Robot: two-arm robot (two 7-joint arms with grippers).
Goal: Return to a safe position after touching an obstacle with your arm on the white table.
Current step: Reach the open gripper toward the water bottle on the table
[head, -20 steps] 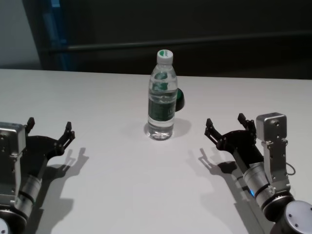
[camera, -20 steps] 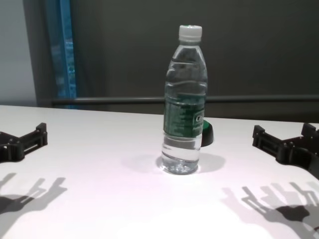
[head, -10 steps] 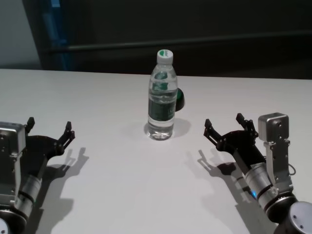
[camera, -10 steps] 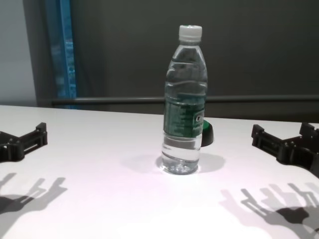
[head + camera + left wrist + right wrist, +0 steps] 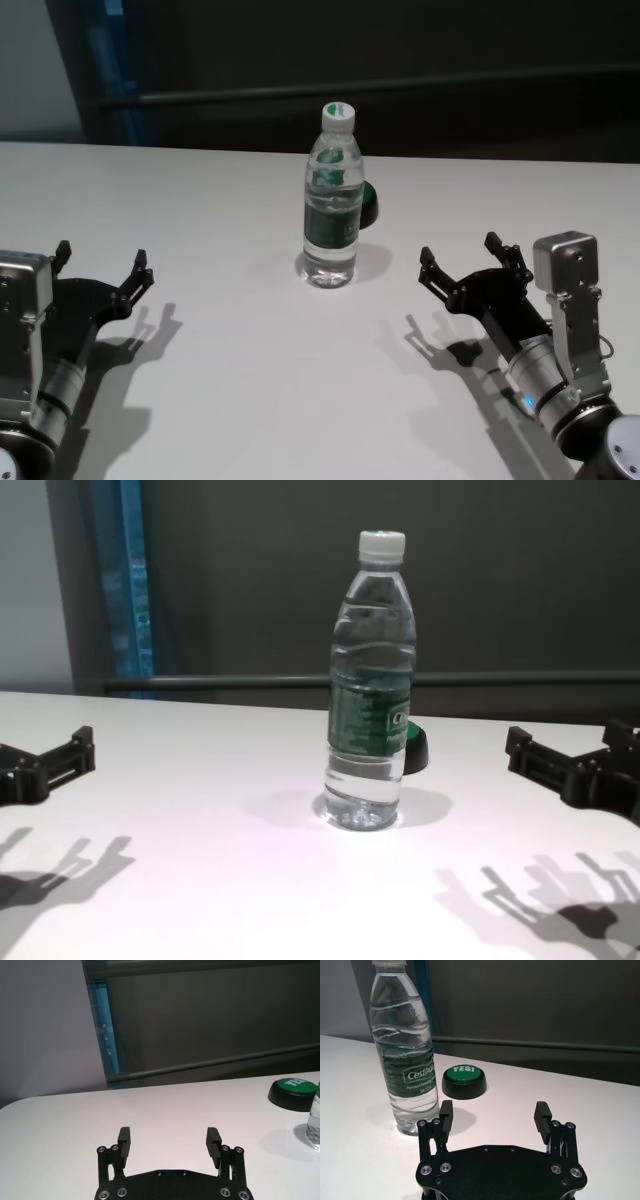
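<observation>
The obstacle, a tall clear water bottle (image 5: 332, 200) with a white cap and dark green label, stands upright mid-table; it also shows in the chest view (image 5: 370, 680) and the right wrist view (image 5: 405, 1055). My right gripper (image 5: 472, 262) is open and empty, hovering over the white table (image 5: 250, 380) to the right of the bottle, apart from it; its fingers (image 5: 445, 1111) show in the right wrist view. My left gripper (image 5: 100, 265) is open and empty at the left, well away from the bottle; it also shows in the left wrist view (image 5: 170, 1142).
A low round green button (image 5: 465, 1080) on a black base sits just behind and to the right of the bottle (image 5: 368, 203). A dark wall with a rail (image 5: 250, 683) runs behind the table's far edge.
My right gripper has turned slightly toward the bottle. The bottle and my left arm have not moved.
</observation>
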